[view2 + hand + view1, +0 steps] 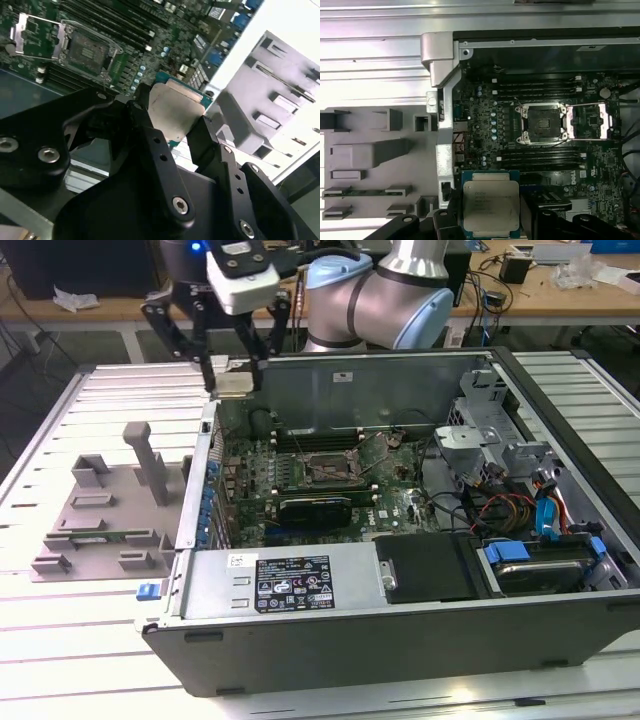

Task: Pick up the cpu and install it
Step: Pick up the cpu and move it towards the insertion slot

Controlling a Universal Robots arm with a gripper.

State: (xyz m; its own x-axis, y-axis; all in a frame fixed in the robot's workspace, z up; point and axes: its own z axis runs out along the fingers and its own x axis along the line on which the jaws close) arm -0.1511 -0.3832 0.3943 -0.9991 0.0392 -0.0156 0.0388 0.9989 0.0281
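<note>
item 1: computer case (400,635), lying open; inside i log the motherboard (485,145) with the socket (543,124), its metal frame flipped open.
item 2: grey tray (60,540), beside the case on the exterior view's left; one thin green board (365,191) lies in a slot.
item 3: cpu (491,205), clamped by its edges in the gripper (491,219), held above the case wall nearest the tray, well apart from the socket.
obscured: the fingers (145,125) cover the cpu's sides, and the first wrist view cuts off one of its edges.
</note>
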